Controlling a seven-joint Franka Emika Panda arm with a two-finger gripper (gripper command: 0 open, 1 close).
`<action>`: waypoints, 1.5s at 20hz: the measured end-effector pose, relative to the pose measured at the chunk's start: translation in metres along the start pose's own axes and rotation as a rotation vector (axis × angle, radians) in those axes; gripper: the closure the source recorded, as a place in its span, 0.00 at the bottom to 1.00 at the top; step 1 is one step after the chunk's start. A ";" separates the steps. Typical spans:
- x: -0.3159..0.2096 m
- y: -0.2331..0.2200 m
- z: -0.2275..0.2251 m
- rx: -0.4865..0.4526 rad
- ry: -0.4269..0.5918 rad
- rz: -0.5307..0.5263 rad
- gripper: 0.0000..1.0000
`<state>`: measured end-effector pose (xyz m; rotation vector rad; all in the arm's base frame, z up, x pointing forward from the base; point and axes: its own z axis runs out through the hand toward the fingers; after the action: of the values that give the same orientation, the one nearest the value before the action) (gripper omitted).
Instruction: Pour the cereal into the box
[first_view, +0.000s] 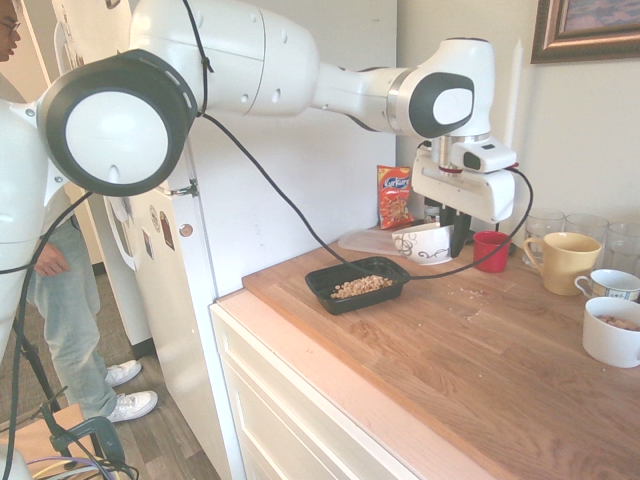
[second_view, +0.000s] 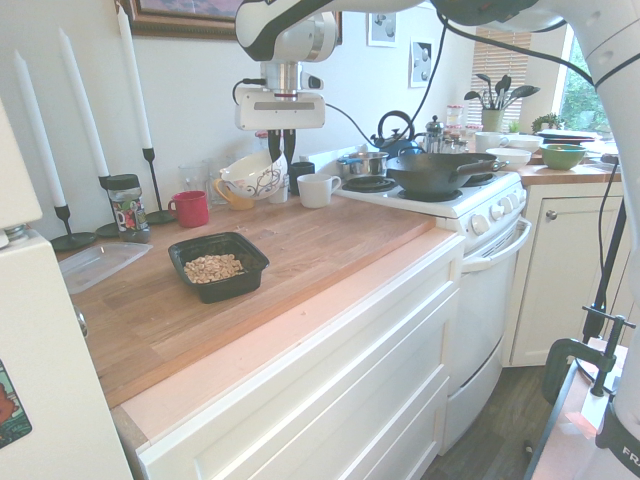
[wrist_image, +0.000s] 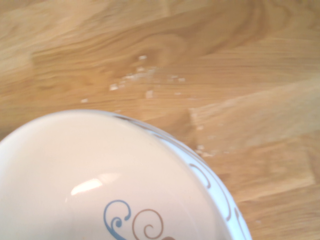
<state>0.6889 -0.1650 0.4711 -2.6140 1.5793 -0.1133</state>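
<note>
Now the end effector (first_view: 458, 238) points down and is shut on the rim of a white bowl (first_view: 425, 243) with dark swirls. It holds the bowl up above the wooden worktop (first_view: 450, 350), near a red cup (first_view: 491, 250) and a yellow mug (first_view: 563, 261). From the wrist view the inside of the bowl looks bare, and tiny crumbs (wrist_image: 142, 80) lie on the wood under it. The cereal (first_view: 361, 286) sits in a small pile inside the black box (first_view: 332, 293). That box rests flat on the worktop, apart from the bowl and closer to the worktop's front edge. An orange snack packet (first_view: 395, 197) stands by the wall behind the bowl.
</note>
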 end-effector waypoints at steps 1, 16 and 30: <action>0.007 0.008 0.002 0.009 -0.009 0.009 1.00; 0.073 0.078 0.071 0.141 -0.082 0.054 1.00; 0.092 0.094 0.134 0.191 -0.140 0.072 0.00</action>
<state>0.6637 -0.2855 0.3294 -2.3639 1.5322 -0.0699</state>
